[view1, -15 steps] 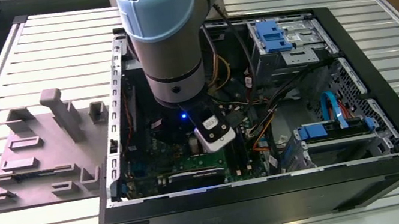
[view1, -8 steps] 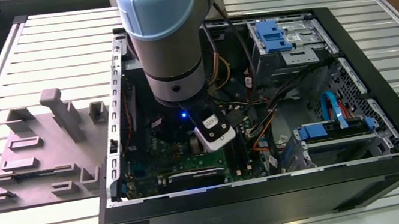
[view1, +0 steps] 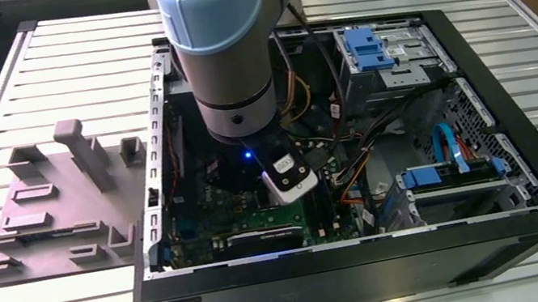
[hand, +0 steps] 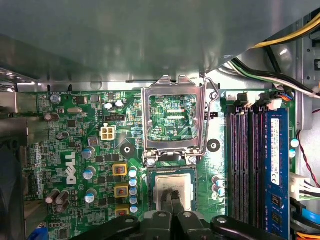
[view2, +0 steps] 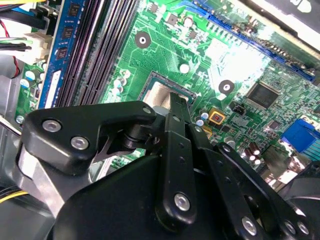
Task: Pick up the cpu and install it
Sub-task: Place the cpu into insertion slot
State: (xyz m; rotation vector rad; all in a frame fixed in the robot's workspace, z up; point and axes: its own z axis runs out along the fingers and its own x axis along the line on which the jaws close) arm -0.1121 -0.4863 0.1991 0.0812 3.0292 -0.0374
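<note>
The gripper covers part of the cpu in the first wrist view; in the exterior view the arm, cut off at the top edge, hides the middle of the motherboard.

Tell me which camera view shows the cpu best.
The first wrist view: the cpu shows face-on at its socket beside the open metal frame, gripper over it. The second wrist view catches a slanted part behind the gripper. In the exterior view the arm covers that spot.
</note>
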